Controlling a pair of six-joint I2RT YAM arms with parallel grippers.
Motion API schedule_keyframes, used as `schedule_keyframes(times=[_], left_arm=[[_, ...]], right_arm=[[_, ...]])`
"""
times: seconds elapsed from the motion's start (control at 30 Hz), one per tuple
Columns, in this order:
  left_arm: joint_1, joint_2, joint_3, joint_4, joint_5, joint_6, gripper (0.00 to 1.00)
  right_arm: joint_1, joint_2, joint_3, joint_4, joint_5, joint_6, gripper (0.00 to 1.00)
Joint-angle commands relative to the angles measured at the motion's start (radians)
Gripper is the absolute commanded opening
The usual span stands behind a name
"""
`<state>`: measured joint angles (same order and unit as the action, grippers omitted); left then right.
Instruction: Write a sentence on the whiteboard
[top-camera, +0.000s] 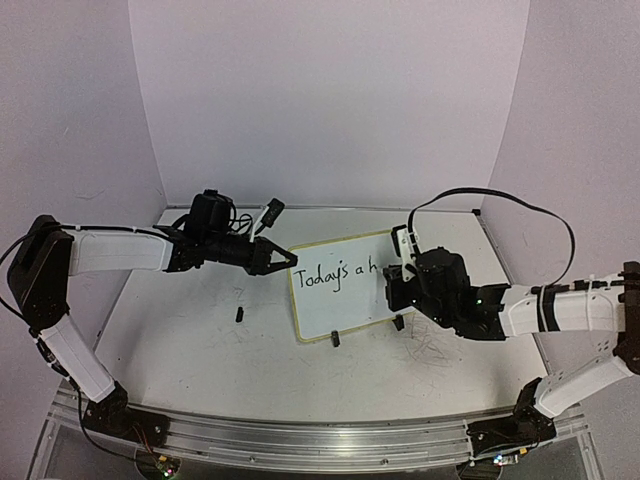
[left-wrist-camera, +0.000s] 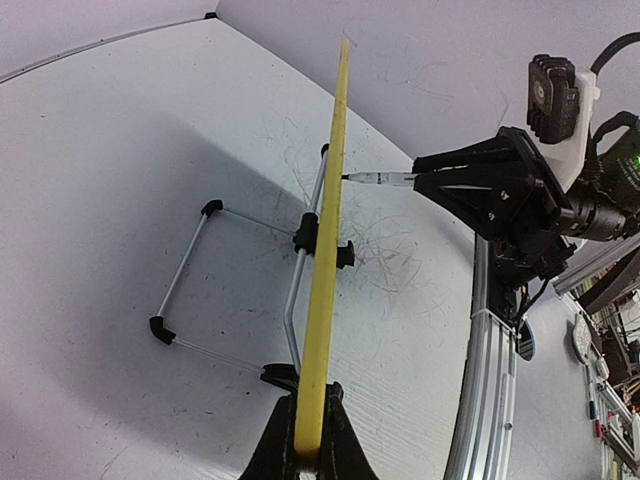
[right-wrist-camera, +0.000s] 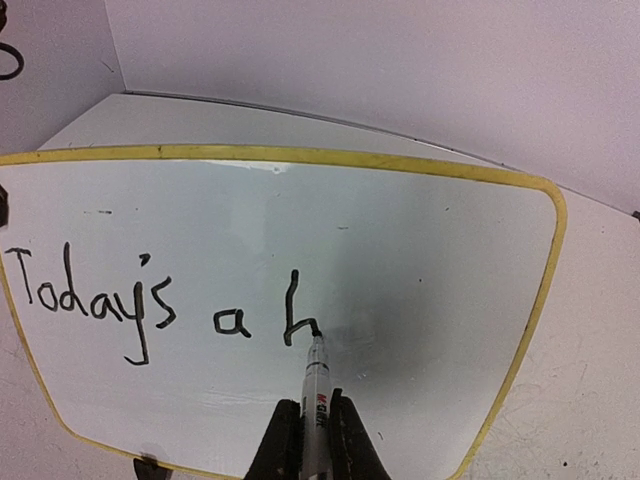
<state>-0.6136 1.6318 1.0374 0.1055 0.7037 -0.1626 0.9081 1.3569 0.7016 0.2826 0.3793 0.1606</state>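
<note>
Inspecting the whiteboard (top-camera: 340, 290), standing upright between the arms, we found the left gripper (top-camera: 288, 259) clamped on its edge and the right gripper (top-camera: 397, 283) pinching the marker (right-wrist-camera: 316, 385) against the unfinished sentence (right-wrist-camera: 150, 305); excess pressure could tip it or smear letters.

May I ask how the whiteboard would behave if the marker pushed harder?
Edge-on, the whiteboard looks thin and straight: probably stiff and light. On its slim wire stand a push might tip it, though the left tool clamping its edge likely steadies it.

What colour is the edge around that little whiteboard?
Yellow. The rim of the whiteboard shows best in the right wrist view.
</note>
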Motion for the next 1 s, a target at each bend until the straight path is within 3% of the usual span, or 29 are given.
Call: schedule_keyframes(times=[0.0, 0.97], left_arm=[[0.008, -0.043, 0.013, 0.034, -0.056, 0.036, 0.0], [0.007, -0.043, 0.013, 0.034, -0.055, 0.037, 0.0]], right_arm=[[-0.003, -0.028, -0.007, -0.011, -0.004, 0.016, 0.0], [-0.003, -0.017, 0.028, 0.041, -0.046, 0.005, 0.0]])
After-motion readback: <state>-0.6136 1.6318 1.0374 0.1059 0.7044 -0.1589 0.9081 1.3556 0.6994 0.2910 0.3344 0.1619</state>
